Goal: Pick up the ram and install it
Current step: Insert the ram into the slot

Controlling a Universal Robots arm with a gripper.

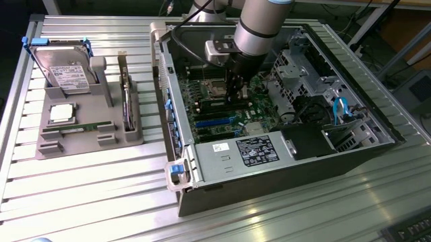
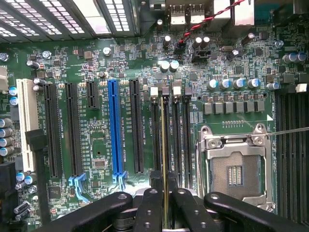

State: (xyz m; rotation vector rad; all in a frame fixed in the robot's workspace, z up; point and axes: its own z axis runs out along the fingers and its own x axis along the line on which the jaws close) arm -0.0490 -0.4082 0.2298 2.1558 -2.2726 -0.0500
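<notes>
The tool [image 2: 165, 186], closed on the ram [image 2: 164, 140], holds it above the memory slots [image 2: 186, 140] beside the empty processor socket [image 2: 235, 171].

- The open case [image 1: 269, 186] gives free entry from above; its walls hem the motherboard [image 2: 96, 63]
- Between the black expansion slot [image 2: 136, 125] and the processor socket [image 2: 235, 164] runs a tight lane, taken up by the ram [image 2: 165, 140] pinched in the gripper [image 2: 165, 181]
- The drive cage [image 1: 300, 65] crowds the exterior view's right

Ribbed aluminium table [image 1: 81, 201], grey parts holder [image 1: 88, 146] sat at nine o'clock, open computer case [image 1: 269, 190] stood at three o'clock.
</notes>
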